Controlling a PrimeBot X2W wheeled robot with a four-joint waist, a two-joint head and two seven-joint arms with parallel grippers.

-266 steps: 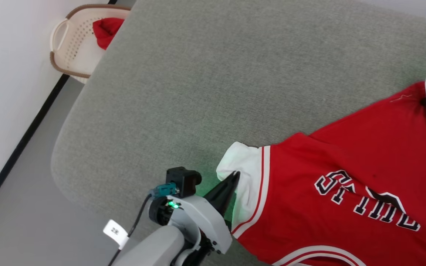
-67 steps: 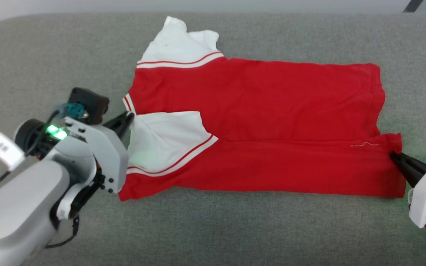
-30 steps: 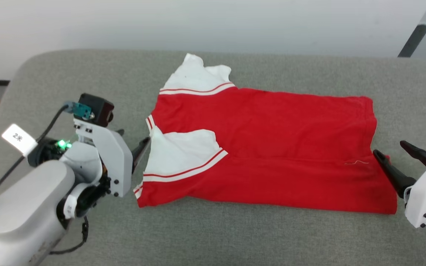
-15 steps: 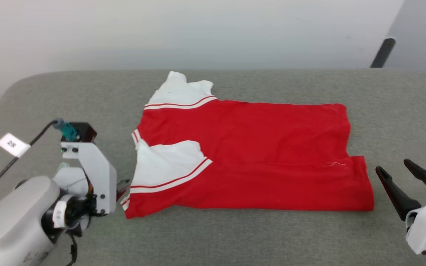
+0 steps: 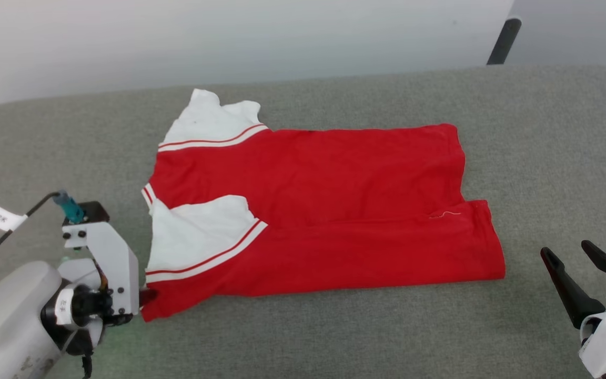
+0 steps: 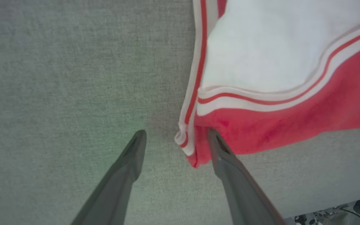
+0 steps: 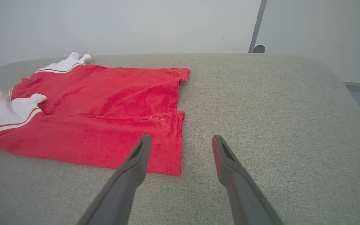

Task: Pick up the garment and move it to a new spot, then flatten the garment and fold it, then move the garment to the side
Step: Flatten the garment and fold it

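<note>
Lying folded on grey pad [image 5: 334,331], garment [image 5: 329,210] (white sleeves); left pincer [image 6: 176,132] splayed

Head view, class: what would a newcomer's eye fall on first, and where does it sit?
The red jersey T-shirt, partly folded with white striped sleeves at its left end, lies across the middle of the grey fabric-covered table. The left claw stands open at the shirt's near left corner; the right claw is open too, apart from the hem at the lower right.
</note>
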